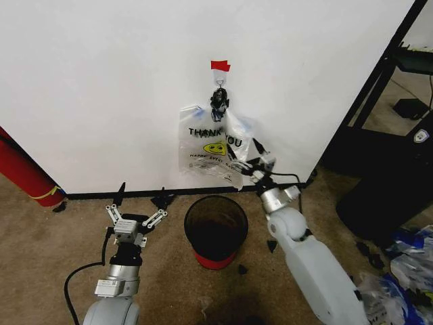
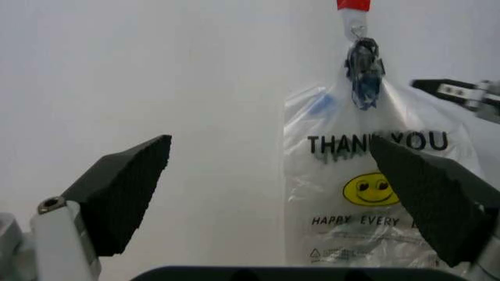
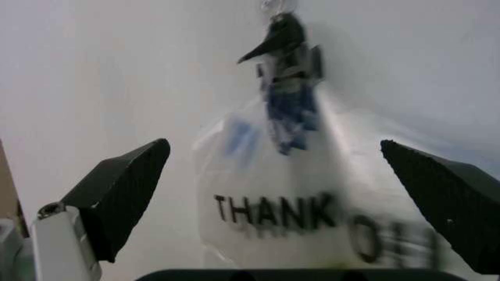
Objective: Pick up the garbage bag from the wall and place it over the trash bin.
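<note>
red cylinder [image 1: 24, 172]: leans at the wall's left end, on the carpet. Not part of the job.
left gripper [image 1: 135, 218]: high over the carpet, left of the bin, well short of the wall; fingers spread apart, nothing between them.
trash bin [image 1: 216, 230]: black mesh with a red base, on the carpet just under the bag, near the baseboard. No liner on it.
wall [image 1: 101, 81]: white, black baseboard; red tape [image 1: 220, 66] with a small hook [image 1: 220, 80] right below it.
garbage bag [image 1: 213, 142]: hangs flat on the wall from the hook by its bunched handles, straight above the bin.
right gripper [image 1: 256, 162]: up at the bag's lower right corner, close to or touching the film, can't tell which; jaws wide apart, not clamped on anything.
handling: thin film, probably near weightless, limp and slippery, likely to tear if yanked off the hook. Best hold looks like the bunched handle knot, lifting up and off rather than pulling out.
left wrist view: whole front print, smiley [image 2: 368, 188], tape and hook together; the right gripper pokes in at the bag's far edge.
right wrist view: close look up at the handle knot [image 3: 285, 44] on the hook; no bin, no carpet.
head view: the one that gives bag-over-bin alignment.
</note>
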